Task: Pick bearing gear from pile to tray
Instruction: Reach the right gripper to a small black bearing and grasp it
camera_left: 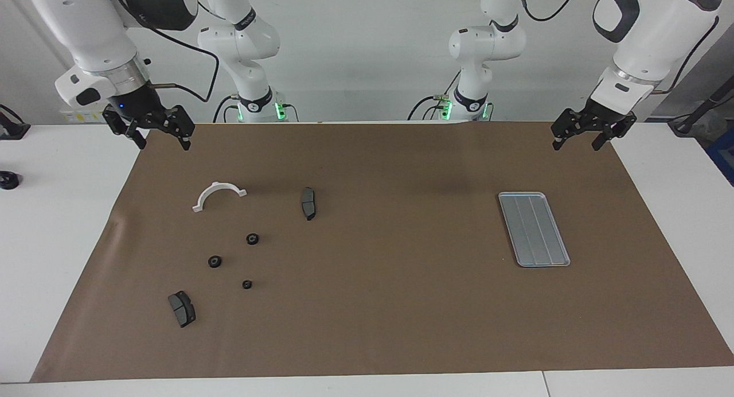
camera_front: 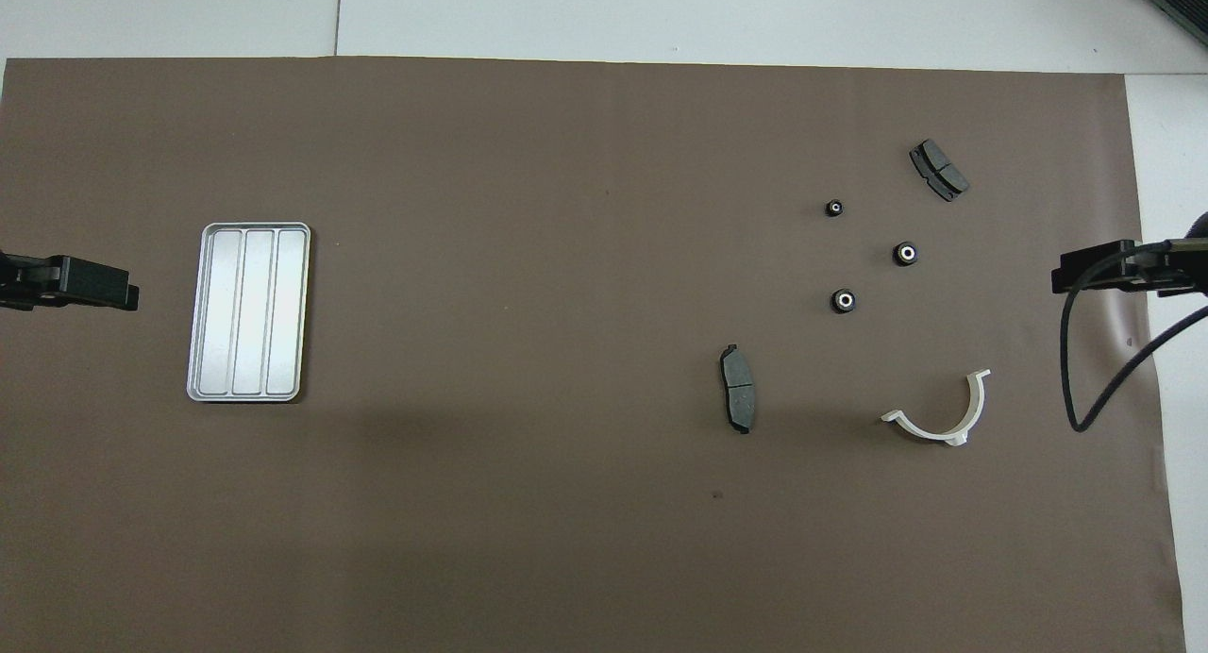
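Right gripper, open and empty, above the mat's right-arm end; left gripper, open and empty, above its left-arm end near the tray; pile by distance: white bracket, brake pad, 3 gears, second pad.

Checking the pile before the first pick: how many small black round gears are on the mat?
3. All lie loose in the pile at the right arm's end: one nearest the robots, one midway, one farthest. None looks hidden.
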Tool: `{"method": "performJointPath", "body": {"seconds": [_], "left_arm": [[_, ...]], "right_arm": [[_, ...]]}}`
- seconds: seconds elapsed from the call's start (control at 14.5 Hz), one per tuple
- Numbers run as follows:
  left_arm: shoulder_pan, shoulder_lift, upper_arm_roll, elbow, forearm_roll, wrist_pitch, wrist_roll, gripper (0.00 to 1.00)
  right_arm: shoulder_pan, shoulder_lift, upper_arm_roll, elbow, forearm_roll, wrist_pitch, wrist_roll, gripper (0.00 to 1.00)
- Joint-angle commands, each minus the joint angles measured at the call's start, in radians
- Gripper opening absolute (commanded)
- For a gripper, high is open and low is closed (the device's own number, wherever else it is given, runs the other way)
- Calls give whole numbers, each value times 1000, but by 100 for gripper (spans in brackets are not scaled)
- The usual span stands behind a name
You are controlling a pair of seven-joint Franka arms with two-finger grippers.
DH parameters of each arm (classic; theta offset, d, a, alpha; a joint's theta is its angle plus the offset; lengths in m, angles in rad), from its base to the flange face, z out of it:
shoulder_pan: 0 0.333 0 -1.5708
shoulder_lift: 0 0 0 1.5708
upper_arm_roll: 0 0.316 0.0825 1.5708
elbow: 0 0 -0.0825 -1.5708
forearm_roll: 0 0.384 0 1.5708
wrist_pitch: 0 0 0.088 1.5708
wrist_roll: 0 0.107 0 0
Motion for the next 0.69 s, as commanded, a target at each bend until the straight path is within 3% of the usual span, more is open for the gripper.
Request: {"method": "performJointPath", "body": {"seconds": [0.0, 0.41, 0.62], "left_arm": [[13, -26, -8, -27, 11, 1, 2, 100], [13, -26, -8, -27, 11, 1, 2, 100], [13, -26, -8, -27, 11, 1, 3, 100]], "right_arm": [[39, 120, 4, -3, 11, 163, -14, 100], [79, 392, 6, 20, 15, 519, 10, 100], [95, 499, 6, 22, 63, 619, 3, 100]]}}
